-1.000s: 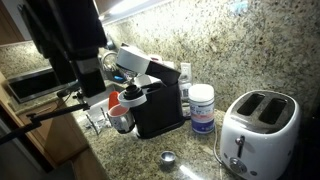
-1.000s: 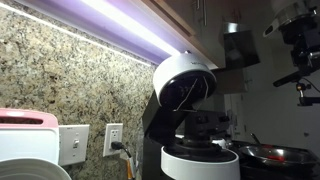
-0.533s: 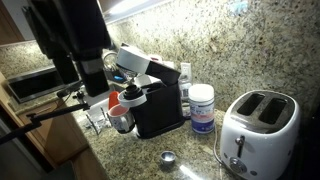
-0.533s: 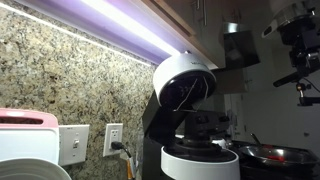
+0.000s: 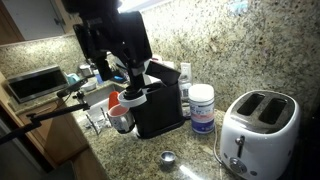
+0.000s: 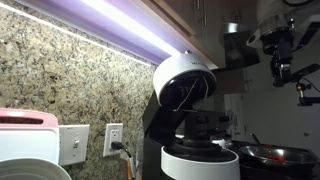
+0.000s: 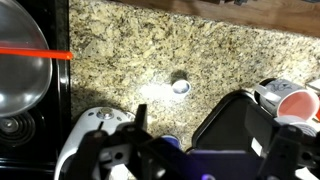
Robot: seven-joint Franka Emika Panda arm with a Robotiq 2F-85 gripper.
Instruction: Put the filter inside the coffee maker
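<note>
granite counter (image 7: 120,40), filter (image 7: 181,86) sitting bare on it well below the claw (image 7: 186,162), coffee maker (image 5: 158,110) closer under the claw, and the claw's wide open

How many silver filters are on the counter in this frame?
1. The filter lies on the counter before the coffee maker, near the toaster; others could hide behind the arm.

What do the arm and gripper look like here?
The arm shows as dark, near black and bulky, in blocky segments. The gripper is black too, built of jointed bar linkages. Few markings or cables can be made out in this dim light.
</note>
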